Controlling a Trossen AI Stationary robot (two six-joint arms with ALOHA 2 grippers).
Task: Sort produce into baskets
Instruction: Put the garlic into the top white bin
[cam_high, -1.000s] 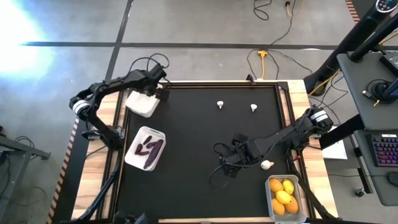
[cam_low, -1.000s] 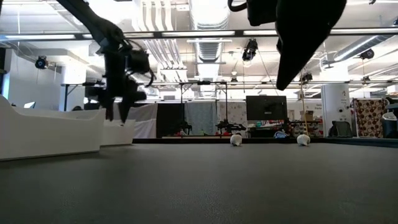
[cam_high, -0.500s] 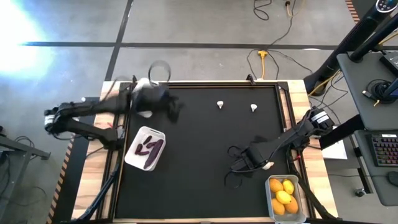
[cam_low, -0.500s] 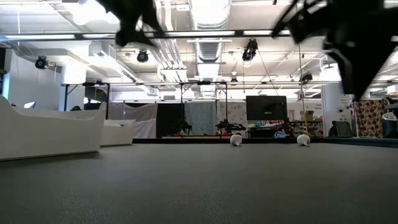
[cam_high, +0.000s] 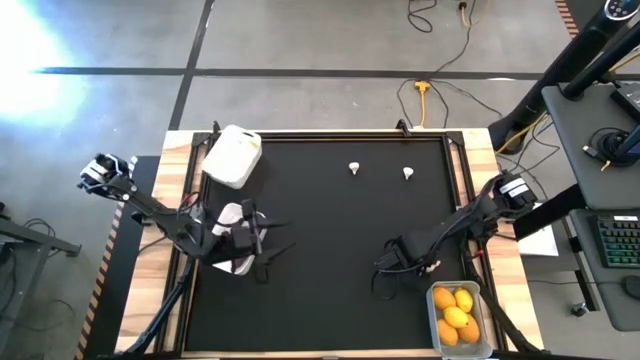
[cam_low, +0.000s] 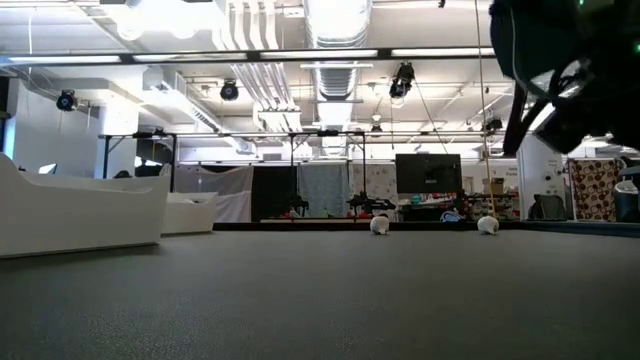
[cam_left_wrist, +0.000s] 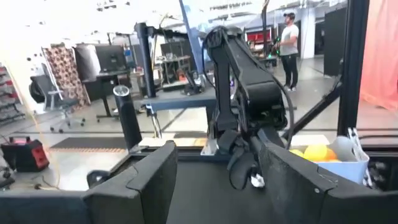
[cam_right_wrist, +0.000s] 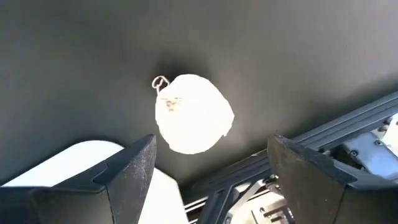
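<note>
The white garlic bulb (cam_right_wrist: 193, 114) lies on the black mat in front of the right gripper (cam_right_wrist: 211, 165), centred in the gap between its two dark fingers (cam_right_wrist: 127, 171) and a little ahead of their tips, with bare mat showing all round it. It is roundish, so no long axis matters; its small curled stem points away to one side. The right jaws stand spread, wider than the bulb and touching nothing. From above, that gripper (cam_high: 403, 257) hangs low over the mat just beside the clear tub of yellow and orange fruit (cam_high: 457, 306), and the bulb is hidden under it there. By my reading, the coming move is a short drop straight onto the bulb, then a close.

Two more garlic bulbs (cam_high: 355, 168) sit well apart at the far edge of the mat. The left gripper (cam_high: 257, 238), jaws also parted and empty, hovers over the white tub with purple eggplants (cam_high: 232, 215), far from this bulb; another white tub (cam_high: 233, 155) stands beyond it.
</note>
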